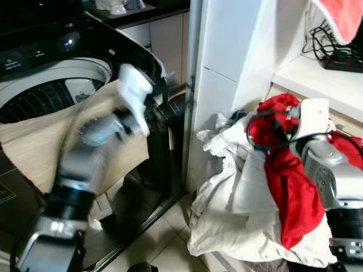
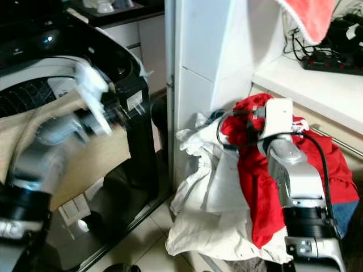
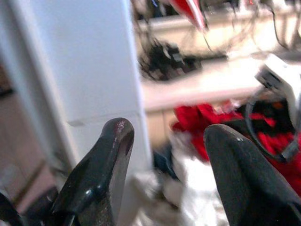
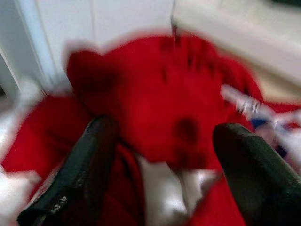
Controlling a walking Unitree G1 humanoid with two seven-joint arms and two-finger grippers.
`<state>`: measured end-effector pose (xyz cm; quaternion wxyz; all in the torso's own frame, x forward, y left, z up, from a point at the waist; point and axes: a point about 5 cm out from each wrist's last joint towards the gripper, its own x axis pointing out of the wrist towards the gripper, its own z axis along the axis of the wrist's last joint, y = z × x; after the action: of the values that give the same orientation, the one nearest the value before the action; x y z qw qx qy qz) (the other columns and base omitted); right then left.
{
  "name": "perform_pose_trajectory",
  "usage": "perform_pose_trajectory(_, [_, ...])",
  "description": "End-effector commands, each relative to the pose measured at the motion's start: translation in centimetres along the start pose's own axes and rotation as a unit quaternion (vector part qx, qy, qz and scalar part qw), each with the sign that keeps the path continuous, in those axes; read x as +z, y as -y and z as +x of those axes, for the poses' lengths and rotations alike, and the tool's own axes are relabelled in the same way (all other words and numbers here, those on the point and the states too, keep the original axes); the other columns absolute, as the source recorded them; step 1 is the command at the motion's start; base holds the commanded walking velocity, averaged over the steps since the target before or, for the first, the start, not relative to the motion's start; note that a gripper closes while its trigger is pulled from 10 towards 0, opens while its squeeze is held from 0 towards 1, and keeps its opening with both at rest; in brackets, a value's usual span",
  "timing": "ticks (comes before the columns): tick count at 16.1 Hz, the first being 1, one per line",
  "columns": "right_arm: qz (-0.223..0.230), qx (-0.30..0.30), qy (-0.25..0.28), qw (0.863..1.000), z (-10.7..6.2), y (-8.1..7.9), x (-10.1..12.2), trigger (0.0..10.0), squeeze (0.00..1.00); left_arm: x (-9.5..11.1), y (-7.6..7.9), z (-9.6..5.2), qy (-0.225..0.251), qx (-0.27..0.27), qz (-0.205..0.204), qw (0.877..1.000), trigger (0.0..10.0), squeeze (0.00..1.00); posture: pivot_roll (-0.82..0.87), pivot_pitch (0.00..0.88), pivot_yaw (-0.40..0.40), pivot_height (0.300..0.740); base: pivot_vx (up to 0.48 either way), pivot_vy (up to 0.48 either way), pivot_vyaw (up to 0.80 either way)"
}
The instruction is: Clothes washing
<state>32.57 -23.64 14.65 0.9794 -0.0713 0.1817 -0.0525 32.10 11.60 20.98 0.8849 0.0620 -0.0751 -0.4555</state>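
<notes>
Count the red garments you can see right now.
2, maybe more hidden in the pile: a red garment draped over the white laundry heap under the right hand, and a red cloth hanging above the shelf.

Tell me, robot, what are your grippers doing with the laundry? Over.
Left gripper open, empty, near the washer. Right gripper open over the red garment on the clothes pile. Beige cloth draped over the washer's rim.

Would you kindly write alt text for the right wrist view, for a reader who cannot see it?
The right gripper, its two black fingers spread open, hovers over a rumpled red garment lying on white laundry. A white wall stands behind the pile, and the picture is blurred.
</notes>
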Motion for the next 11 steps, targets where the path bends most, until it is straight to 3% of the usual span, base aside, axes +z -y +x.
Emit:
perform_pose_trajectory(1, [-0.015, -0.004, -0.015, 1.000, 0.6, 0.6, 0.1, 10.0, 1.00, 0.0, 1.1, 0.2, -0.018, -0.023, 0.019, 0.999, 10.0, 0.00, -0.11, 0.000, 0.044, 0.740, 0.000, 0.000, 0.00])
perform_pose_trajectory(3, [-0.021, 0.006, -0.093, 0.995, 1.3, 1.3, -1.6, 10.0, 1.00, -0.7, 2.8, 0.0, -0.045, -0.071, 0.011, 0.996, 10.0, 0.00, -0.11, 0.000, 0.036, 0.740, 0.000, 0.000, 0.00])
perform_pose_trajectory(4, [-0.039, 0.015, -0.124, 0.991, 1.4, 1.6, -2.4, 10.0, 0.93, -0.9, 3.3, -0.1, -0.053, -0.084, 0.013, 0.995, 10.0, 0.00, -0.11, 0.000, 0.036, 0.740, 0.000, 0.000, 0.00])
perform_pose_trajectory(5, [-0.043, 0.016, -0.133, 0.990, 1.4, 2.0, -2.7, 10.0, 0.00, -0.9, 3.6, -0.2, -0.052, -0.088, 0.013, 0.995, 10.0, 0.00, -0.11, 0.000, 0.036, 0.740, 0.000, 0.000, 0.00])
perform_pose_trajectory(6, [-0.038, 0.016, -0.134, 0.990, 1.5, 2.3, -2.7, 5.6, 0.00, -0.8, 3.6, -0.3, -0.052, -0.086, 0.011, 0.995, 10.0, 0.00, -0.10, 0.000, 0.023, 0.740, 0.000, 0.000, 0.00])
perform_pose_trajectory(7, [-0.032, 0.018, -0.132, 0.991, 1.7, 2.6, -2.5, 0.0, 0.00, -0.7, 3.6, -0.4, -0.050, -0.077, 0.012, 0.996, 10.0, 0.00, -0.11, 0.000, 0.023, 0.740, 0.000, 0.000, 0.00])
perform_pose_trajectory(11, [-0.023, 0.055, -0.128, 0.990, 1.6, 2.0, -2.3, 0.0, 0.00, -0.6, 4.1, -0.6, -0.057, -0.086, 0.010, 0.995, 10.0, 0.00, -0.11, 0.000, 0.026, 0.740, 0.000, 0.000, 0.00])
